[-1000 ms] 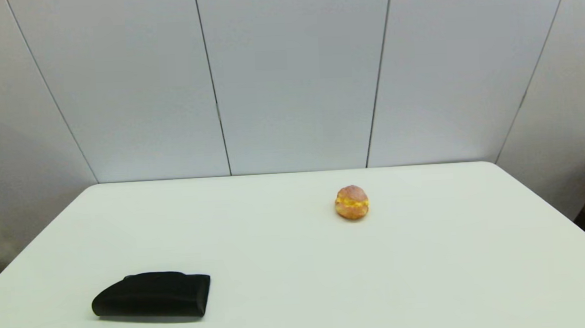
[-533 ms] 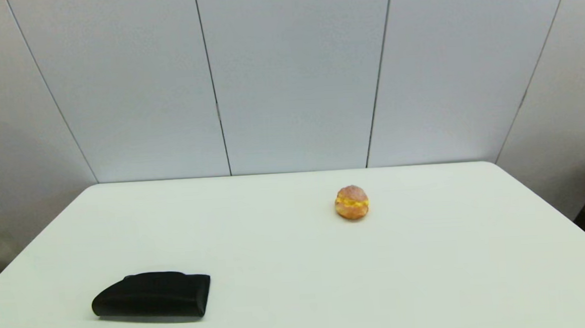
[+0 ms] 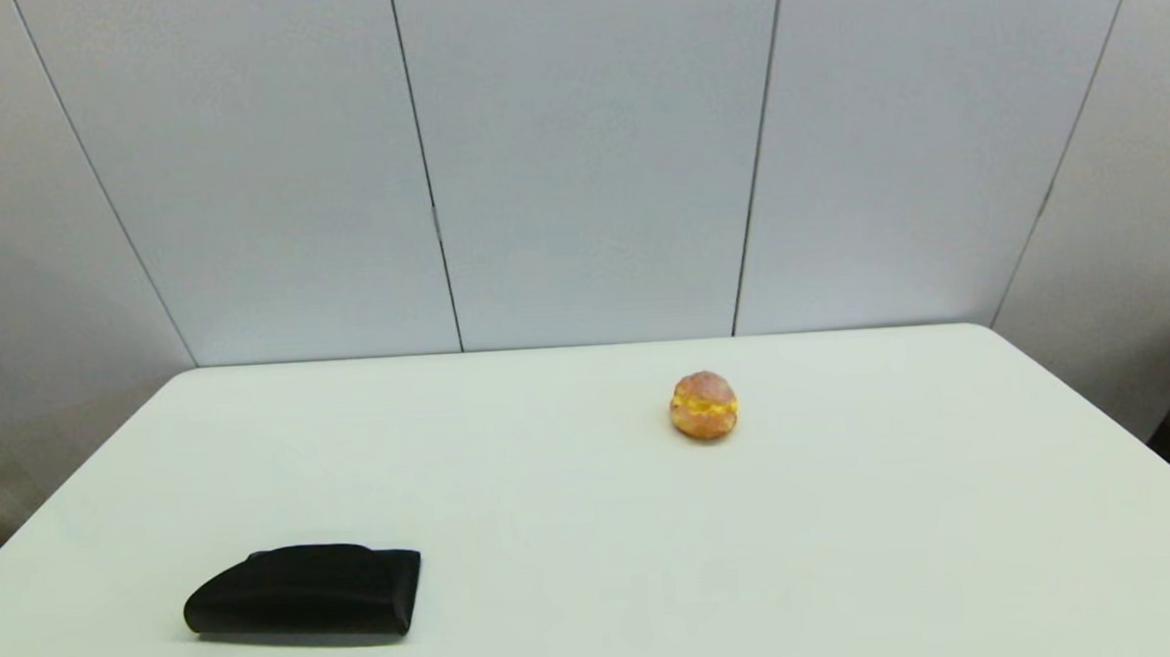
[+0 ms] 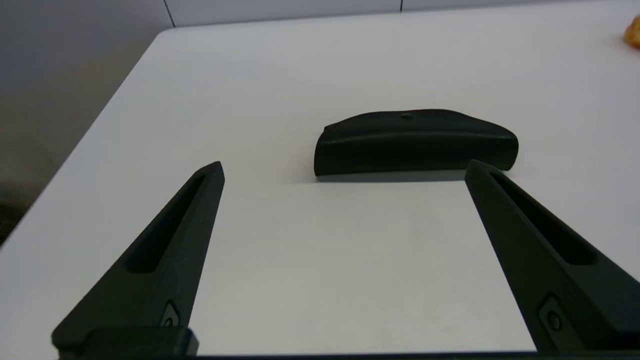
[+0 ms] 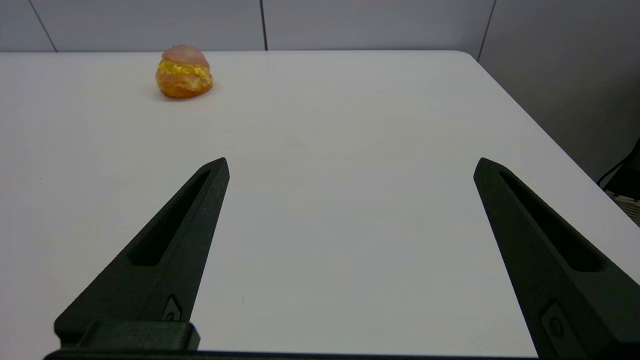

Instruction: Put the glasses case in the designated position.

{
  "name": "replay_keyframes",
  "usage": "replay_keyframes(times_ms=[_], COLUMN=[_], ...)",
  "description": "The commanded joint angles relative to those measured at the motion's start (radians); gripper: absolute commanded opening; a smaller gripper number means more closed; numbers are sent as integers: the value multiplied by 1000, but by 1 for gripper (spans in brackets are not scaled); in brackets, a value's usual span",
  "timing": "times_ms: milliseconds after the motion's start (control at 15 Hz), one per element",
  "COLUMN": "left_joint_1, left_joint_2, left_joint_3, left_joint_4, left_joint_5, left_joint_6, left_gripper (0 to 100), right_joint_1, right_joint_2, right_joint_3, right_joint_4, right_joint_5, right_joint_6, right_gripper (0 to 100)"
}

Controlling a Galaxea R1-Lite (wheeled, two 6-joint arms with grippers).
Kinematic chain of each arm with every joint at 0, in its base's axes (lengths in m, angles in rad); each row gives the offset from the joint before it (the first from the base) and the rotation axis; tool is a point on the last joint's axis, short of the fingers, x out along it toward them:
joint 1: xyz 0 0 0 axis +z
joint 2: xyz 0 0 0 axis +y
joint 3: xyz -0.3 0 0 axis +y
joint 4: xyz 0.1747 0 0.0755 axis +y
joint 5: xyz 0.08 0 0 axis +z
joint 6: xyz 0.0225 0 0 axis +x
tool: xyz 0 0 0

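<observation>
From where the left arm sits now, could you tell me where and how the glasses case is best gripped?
Grip the glasses case across its narrow width near mid-length, coming down from above with the left gripper, whose fingers are spread wide. The case lies flat on the table with its long side facing the robot, so closing across the short span should probably balance it best.

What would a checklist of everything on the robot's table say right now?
Surface: white table, bare between the things.
Job's things: glasses case, black, lying flat near the front left, untouched.
Clutter: cream puff, alone toward the back right, far from the case.
Claws: left claw open, short of the case; right claw open over bare table; neither shows in the head view.
Cables: a dark cable past the table's right edge.
Surroundings: grey wall panels behind.
</observation>
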Motion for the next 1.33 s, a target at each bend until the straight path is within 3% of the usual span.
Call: replay_keyframes(times_ms=[67, 467, 667, 867, 1333], left_joint_1=[-100, -109, -109, -109, 0], left_joint_2=[576, 1023, 1184, 1273, 1405], left_joint_3=[-526, -788, -942, -1023, -1092], left_joint_4=[360, 407, 515, 671, 940], left_joint_5=[7, 7, -10, -115, -313], left_joint_6=[135, 295, 485, 631, 1211], left_gripper=[100, 100, 100, 100, 100], right_joint_1=[1, 1, 1, -1, -1], right_joint_2=[1, 1, 1, 1, 1], right_joint_3=[0, 0, 0, 0, 0], right_joint_4=[-1, -1, -1, -1, -1], right_joint_5=[1, -1, -1, 1, 1], right_joint_6=[0, 0, 0, 0, 0], right_gripper=[100, 100, 100, 100, 100])
